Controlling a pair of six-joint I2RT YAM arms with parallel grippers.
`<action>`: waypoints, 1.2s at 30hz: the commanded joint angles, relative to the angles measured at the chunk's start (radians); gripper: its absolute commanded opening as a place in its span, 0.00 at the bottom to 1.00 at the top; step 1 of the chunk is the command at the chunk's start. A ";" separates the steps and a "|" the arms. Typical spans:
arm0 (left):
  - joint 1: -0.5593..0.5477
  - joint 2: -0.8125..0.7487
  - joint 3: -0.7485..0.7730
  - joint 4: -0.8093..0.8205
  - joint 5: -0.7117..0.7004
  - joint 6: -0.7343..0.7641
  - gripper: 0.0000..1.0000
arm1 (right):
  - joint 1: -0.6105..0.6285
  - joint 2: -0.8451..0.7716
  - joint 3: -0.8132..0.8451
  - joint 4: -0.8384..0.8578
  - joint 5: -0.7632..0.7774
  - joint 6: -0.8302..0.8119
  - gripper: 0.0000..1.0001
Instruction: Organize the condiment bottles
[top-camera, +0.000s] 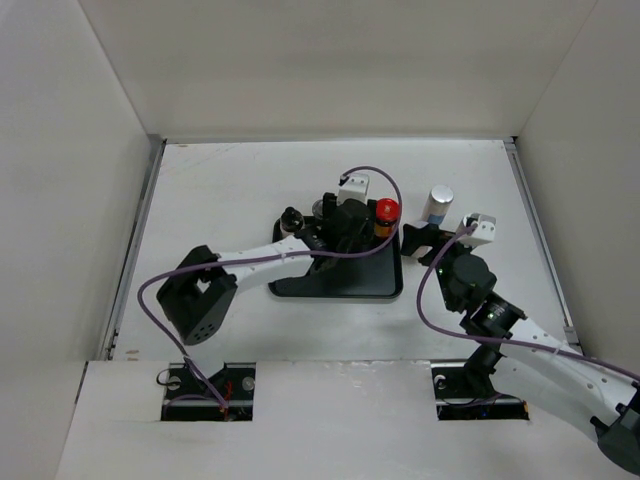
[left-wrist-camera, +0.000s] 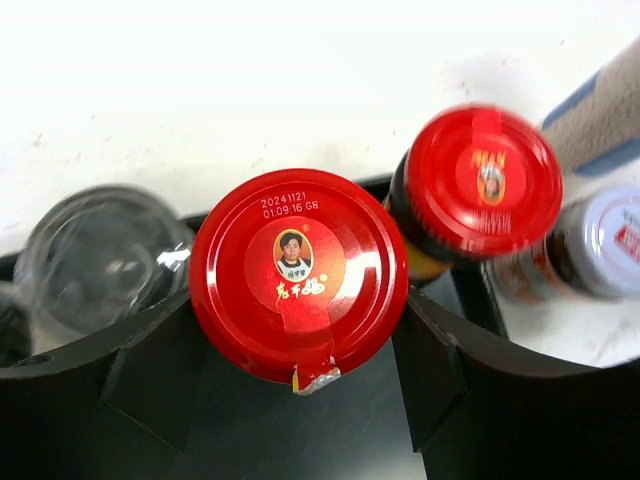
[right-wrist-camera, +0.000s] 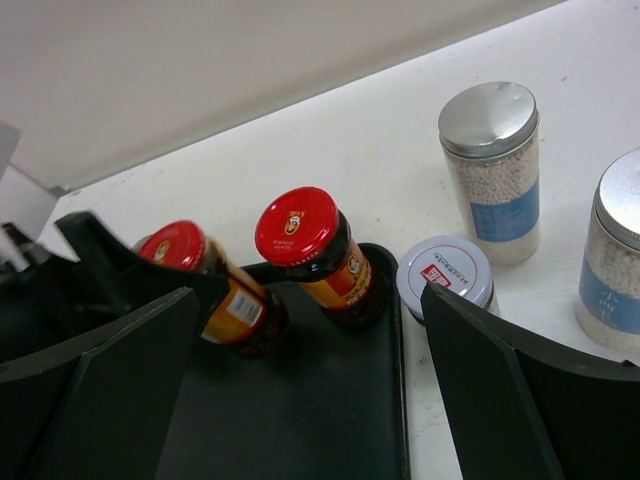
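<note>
**Booth:** Eyes on the red-capped jar (left-wrist-camera: 298, 290). It's upright over the far part of the black tray (right-wrist-camera: 300, 420), mid-table, cap facing straight up at the wrist camera.

**Pit:** And the left gripper (left-wrist-camera: 298, 310) has it. One finger on either side, pressed in below the cap, pinching the jar from the side.

**Booth:** So the jar's long axis runs across the fingers, top to bottom. Is it down on the tray?

**Pit:** Can't tell. The cap hides its foot from above, and in the right wrist view the base looks at or just over the tray floor.

**Booth:** Its twin, the second red-capped jar (right-wrist-camera: 300, 225), stands on the tray just beside it, on the side toward the table's right edge. Close, but apart.

**Pit:** That gap is what matters, I'd say. If the job is to pair the reds, the held jar wants setting down next to the twin without the finger on that side clipping it.

**Booth:** And the right gripper (top-camera: 422, 240)?

**Pit:** Spread wide, nothing between its fingers, just off the tray's right side. Past it, on bare table toward the far edge, the silver-topped jars (right-wrist-camera: 488, 120) stand upright side by side.

**Booth:** So the right arm is nearer those, and the left owns the red.
</note>
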 joint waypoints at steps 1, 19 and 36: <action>0.025 0.019 0.106 0.211 -0.007 0.024 0.39 | -0.008 -0.006 0.001 0.030 0.011 0.008 1.00; 0.028 0.119 0.080 0.331 -0.061 0.028 0.82 | -0.008 0.013 -0.017 0.066 -0.013 0.013 1.00; -0.059 -0.155 -0.026 0.444 -0.144 0.070 0.86 | 0.000 -0.010 0.058 -0.055 0.047 0.016 1.00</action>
